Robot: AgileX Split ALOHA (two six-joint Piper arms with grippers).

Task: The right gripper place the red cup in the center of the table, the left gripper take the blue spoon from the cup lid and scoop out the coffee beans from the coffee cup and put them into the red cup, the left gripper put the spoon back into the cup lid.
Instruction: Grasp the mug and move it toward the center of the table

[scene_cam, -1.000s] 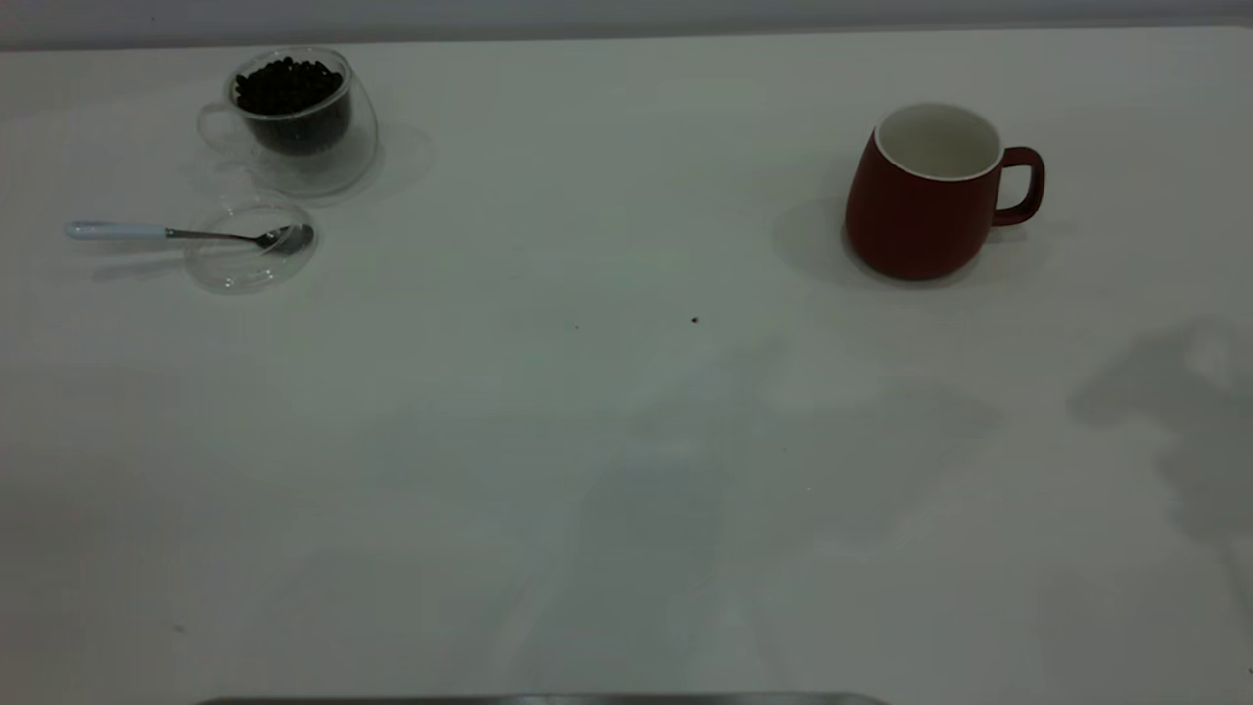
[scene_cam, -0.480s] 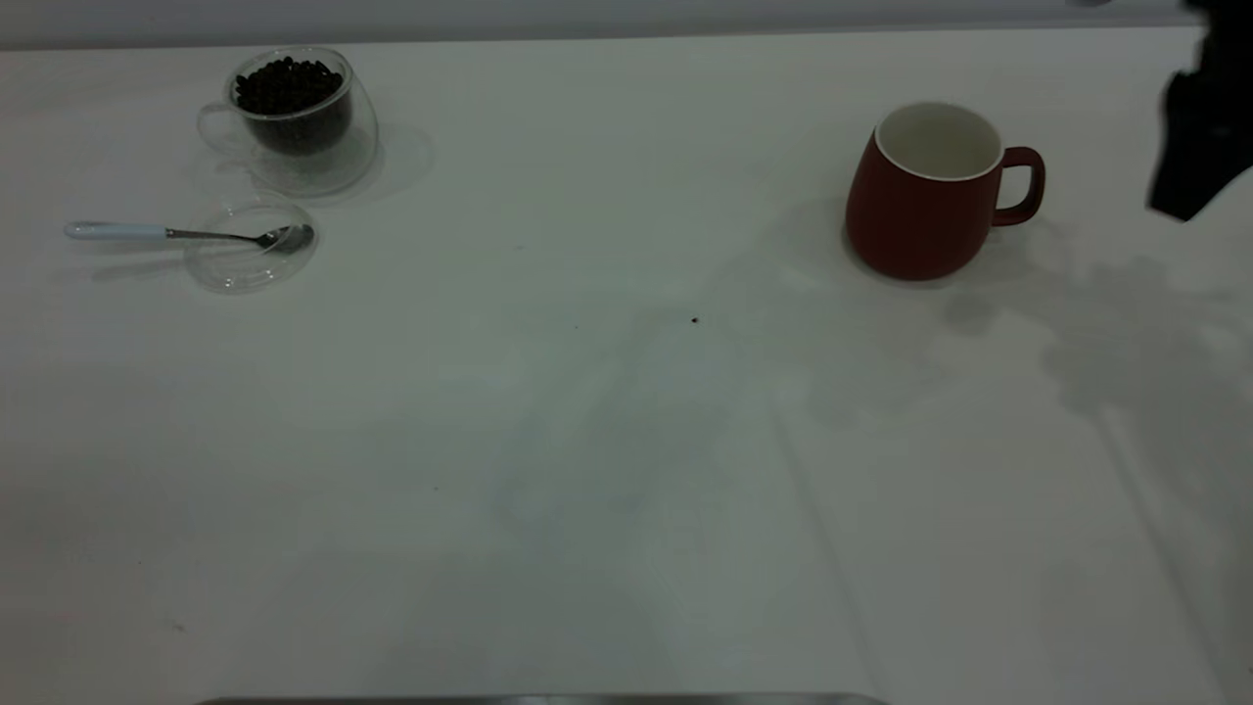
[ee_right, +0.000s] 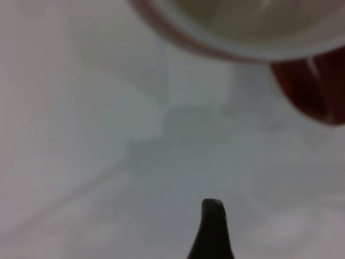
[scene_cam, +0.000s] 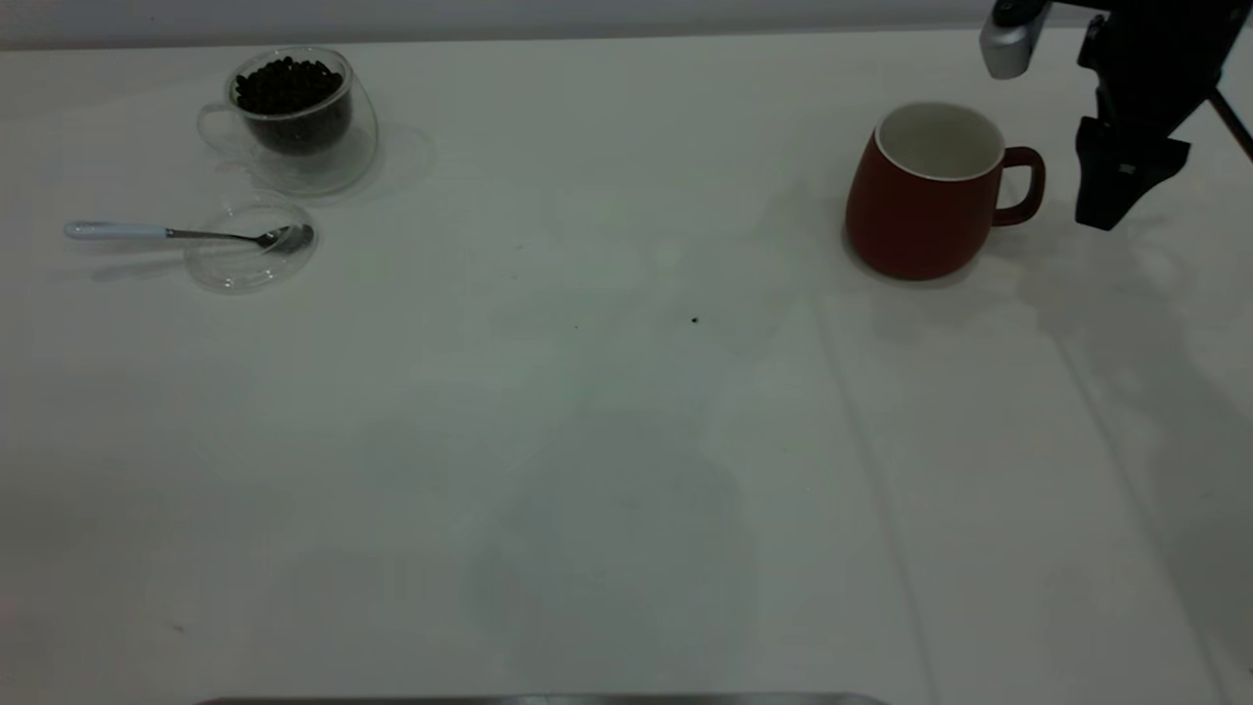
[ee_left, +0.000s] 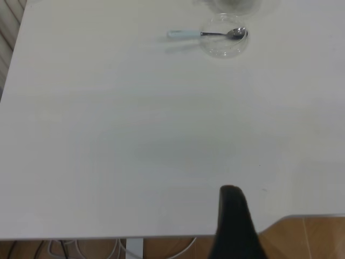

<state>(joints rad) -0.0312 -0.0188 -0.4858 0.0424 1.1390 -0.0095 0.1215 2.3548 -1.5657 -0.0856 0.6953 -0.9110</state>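
White flat bench (scene_cam: 587, 441), matte, plain. Clear double-walled glass coffee cup (scene_cam: 299, 122) at far left, rounded wall, clear handle, filled with a heap of dark coffee beans (scene_cam: 287, 86). Just in front of it a clear round cup lid (scene_cam: 250, 257), flat with raised rim, holding the shiny metal bowl of the blue spoon (scene_cam: 186, 233); pale blue handle sticking out over the lid's rim toward the left edge. Red cup (scene_cam: 925, 191) far right, well apart from the glass cup, upright, rounded glossy dark-red ceramic, white inside and rim, nothing in it, loop handle facing right. Right pincer (scene_cam: 1116, 196) black, tapering, hovering just beside that handle, not touching; cannot tell how far open, holding nothing visible. Left pincer (ee_left: 233, 226) only a black tip above the near bench edge, well apart from spoon and lid; opening cannot be told. Small dark speck (scene_cam: 694, 319) mid-bench.
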